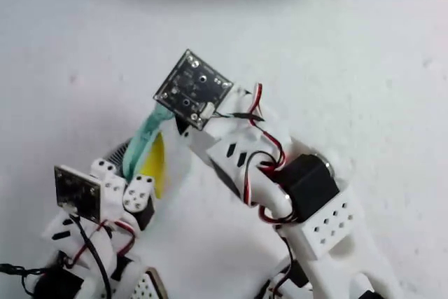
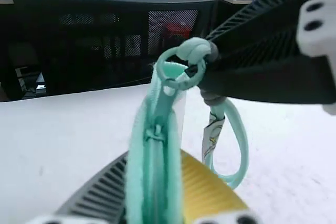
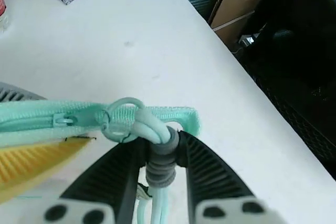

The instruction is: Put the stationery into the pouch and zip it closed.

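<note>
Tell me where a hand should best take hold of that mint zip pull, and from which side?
Grip the knotted cord tied through the pull's ring, not the small flat slider: the cord stands clear of the pouch and gives bulk to pinch. Come from the pouch's right side, across the zip, as the right hand does now, shut on it.
</note>
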Available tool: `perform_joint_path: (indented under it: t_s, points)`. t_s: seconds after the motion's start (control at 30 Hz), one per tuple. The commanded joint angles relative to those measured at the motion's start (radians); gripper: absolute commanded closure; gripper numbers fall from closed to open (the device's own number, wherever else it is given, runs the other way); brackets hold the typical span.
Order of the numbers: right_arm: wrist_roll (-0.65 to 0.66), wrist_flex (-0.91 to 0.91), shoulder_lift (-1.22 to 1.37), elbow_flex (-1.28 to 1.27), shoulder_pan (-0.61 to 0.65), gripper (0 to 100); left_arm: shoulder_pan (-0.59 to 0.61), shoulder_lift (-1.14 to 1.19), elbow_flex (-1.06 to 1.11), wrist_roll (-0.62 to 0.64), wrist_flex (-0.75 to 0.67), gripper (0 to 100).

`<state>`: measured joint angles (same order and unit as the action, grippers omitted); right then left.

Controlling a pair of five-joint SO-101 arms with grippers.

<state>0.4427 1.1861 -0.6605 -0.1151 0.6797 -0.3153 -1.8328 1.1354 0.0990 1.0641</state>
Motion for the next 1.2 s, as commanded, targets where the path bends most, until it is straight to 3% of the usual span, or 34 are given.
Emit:
perform_joint_path:
  t_s: [0.0,0.3,0.5,0.87,1.17]
  points:
    - [-0.012,-0.073,-0.021,0.038,-0.03,98.2,0.007,0.001,-0.049,-0.043,0.02,98]
    - [-0.012,-0.199,0.07,0.04,-0.058,98.2,-0.07,0.001,-0.048,-0.124,0.06,98]
    - [-0.072,-0.26,0.177,0.04,-0.143,98.3,-0.076,0.001,-0.052,-0.153,0.083,98]
    - [-0.071,-0.188,0.189,0.034,-0.237,98.3,-0.076,0.001,-0.052,-0.21,0.095,98]
    - [-0.068,-0.16,0.151,0.032,-0.364,98.3,-0.076,0.001,-0.049,-0.158,0.091,98]
